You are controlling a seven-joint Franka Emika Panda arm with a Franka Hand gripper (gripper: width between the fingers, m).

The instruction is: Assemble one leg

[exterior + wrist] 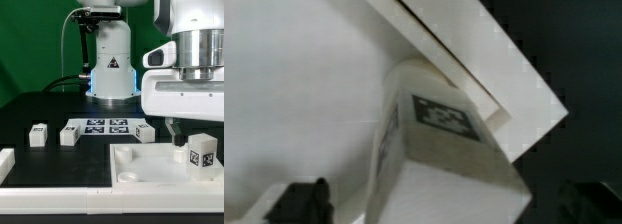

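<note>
Dark table (40, 105) with four legs, one (203, 153) between the apparently unclenched fingers (190, 140).

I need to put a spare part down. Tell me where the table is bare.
Free: the dark table behind the loose legs, toward the exterior view's left, and the strip in front of them. Crowded: the row of two legs, marker board, third leg; the gripper hangs by the fourth leg on the large white square part.
</note>
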